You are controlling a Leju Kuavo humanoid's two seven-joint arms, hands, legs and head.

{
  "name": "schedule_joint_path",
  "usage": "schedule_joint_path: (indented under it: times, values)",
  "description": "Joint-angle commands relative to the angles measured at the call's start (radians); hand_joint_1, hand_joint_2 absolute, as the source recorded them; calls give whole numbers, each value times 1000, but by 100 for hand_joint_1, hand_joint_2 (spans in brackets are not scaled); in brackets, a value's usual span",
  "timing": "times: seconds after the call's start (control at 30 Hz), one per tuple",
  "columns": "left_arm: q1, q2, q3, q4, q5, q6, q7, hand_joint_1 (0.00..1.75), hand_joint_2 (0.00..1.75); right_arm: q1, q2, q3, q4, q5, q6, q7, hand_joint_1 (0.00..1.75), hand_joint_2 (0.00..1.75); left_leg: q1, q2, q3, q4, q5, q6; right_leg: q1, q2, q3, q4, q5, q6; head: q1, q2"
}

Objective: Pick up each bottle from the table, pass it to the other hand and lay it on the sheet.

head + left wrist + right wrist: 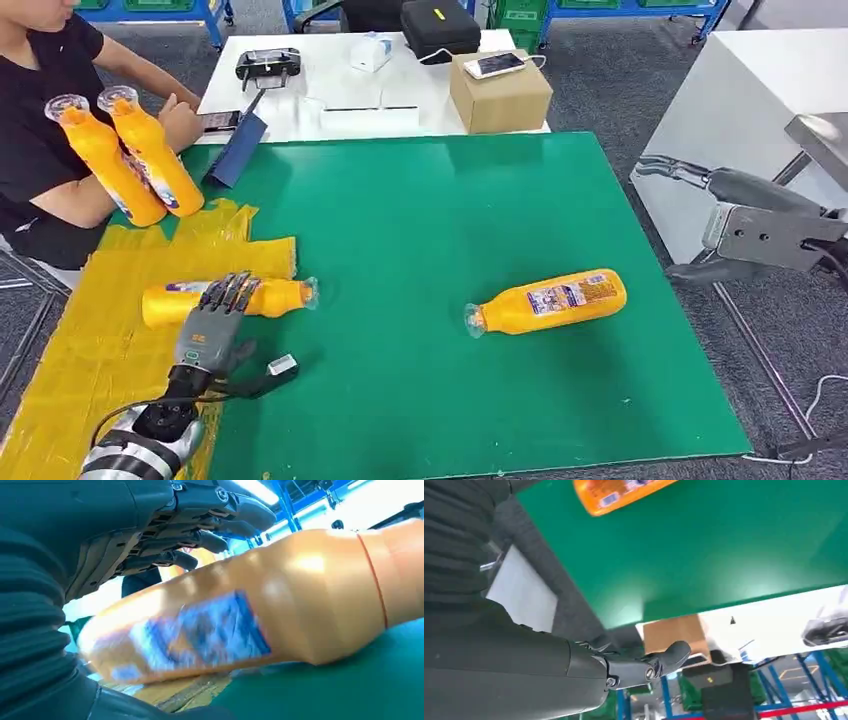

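Observation:
An orange bottle point(235, 298) lies on its side at the edge of the yellow sheet point(80, 360), its cap end over the green table point(430, 210). My left hand point(215, 320) hovers just over it with fingers stretched out. In the left wrist view the fingers point(200, 540) stand a little off the bottle point(280, 610). A second orange bottle point(550, 303) lies on the green top to the right; its base also shows in the right wrist view point(616, 492). My right hand point(720, 185) hangs empty beyond the table's right edge, fingers apart.
A person sits at the far left, behind two more orange bottles point(130, 155) that stand upright on the sheet. Behind the green top, a white table carries a cardboard box point(500, 95) with a phone, a black case and a controller. Another white table point(760, 80) stands at the right.

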State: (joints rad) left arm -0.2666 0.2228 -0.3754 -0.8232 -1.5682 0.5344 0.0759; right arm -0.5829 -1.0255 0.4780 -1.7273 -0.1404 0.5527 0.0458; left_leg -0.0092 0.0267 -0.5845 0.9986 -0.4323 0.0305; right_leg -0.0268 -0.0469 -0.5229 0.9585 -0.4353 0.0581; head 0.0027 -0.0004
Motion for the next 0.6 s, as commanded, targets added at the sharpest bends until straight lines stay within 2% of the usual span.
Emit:
schedule_joint_path:
  times: [0.03,0.07,0.1,0.13,0.17,0.2,0.27,0.3,0.33,0.37,0.4,0.43,0.47,0.5,0.6]
  values:
    - [20,-11,-13,159,1,-68,-21,0,175,-114,-44,162,-8,9,12,14,0,175,1,5,-6,-1,4,-4,1,11,-10,0,5,-5,0,0]
    - [9,-16,10,175,-1,-94,-46,0,175,-167,-42,223,11,-6,33,29,0,175,0,4,-2,-1,2,-2,0,8,-6,1,4,-3,-1,0]
    - [-7,-15,13,194,-3,-109,-59,0,175,-202,-20,268,41,-5,38,35,0,175,0,5,-5,-1,4,-3,0,11,-9,1,6,-4,0,0]
    - [-22,-16,14,218,-3,-105,-67,0,175,-233,2,320,76,0,39,37,0,175,0,4,0,0,2,-2,0,8,-5,2,3,-3,0,0]
    - [-41,-13,12,242,-2,-119,-85,0,175,-261,38,383,125,28,29,40,0,175,0,7,-5,-1,5,-3,0,13,-12,1,7,-4,-1,0]
    - [-51,-14,16,256,-1,-115,-92,0,175,-283,63,430,164,52,18,30,0,175,1,5,1,-1,3,-2,1,8,-5,1,4,-3,0,0]
    - [-68,-14,21,267,9,-114,-109,0,175,-299,94,497,221,66,-2,18,0,175,2,9,-5,-2,7,-3,2,15,-14,-1,10,-5,0,0]
    - [-74,-16,26,270,13,-106,-114,0,175,-316,91,541,234,69,-7,16,0,175,2,4,2,2,0,-5,1,8,-10,4,1,-5,0,0]
    - [-84,-20,31,271,18,-100,-115,0,175,-324,85,575,242,65,-19,6,0,175,2,4,1,3,0,-4,2,8,-10,5,1,-6,0,0]
    - [-89,-24,40,267,27,-92,-115,0,175,-319,83,587,249,64,-24,3,0,175,2,7,-11,6,2,-5,2,15,-25,9,5,-7,0,0]
    - [-92,-29,47,264,40,-88,-124,0,175,-312,80,594,253,65,-33,1,0,175,1,2,-2,3,1,-3,1,6,-14,7,-1,-4,1,0]
    - [-98,-34,59,253,62,-77,-139,0,175,-291,82,604,267,76,-54,-5,0,175,2,3,-4,2,5,-4,1,8,-17,5,3,-6,-1,0]
    - [-98,-44,84,232,107,-54,-168,0,175,-264,90,608,291,94,-83,-16,0,175,1,1,-1,0,5,-5,1,5,-11,3,4,-4,0,0]
    - [-88,-68,137,184,200,-2,-223,0,0,-205,116,598,333,142,-144,-35,0,175,3,1,-5,-1,12,-5,2,6,-14,2,8,-4,0,0]
    - [-21,-123,225,-36,378,26,-319,0,0,-62,164,536,418,240,-242,-94,0,175,4,0,-2,-3,14,-2,3,3,-3,-2,9,-2,-1,0]
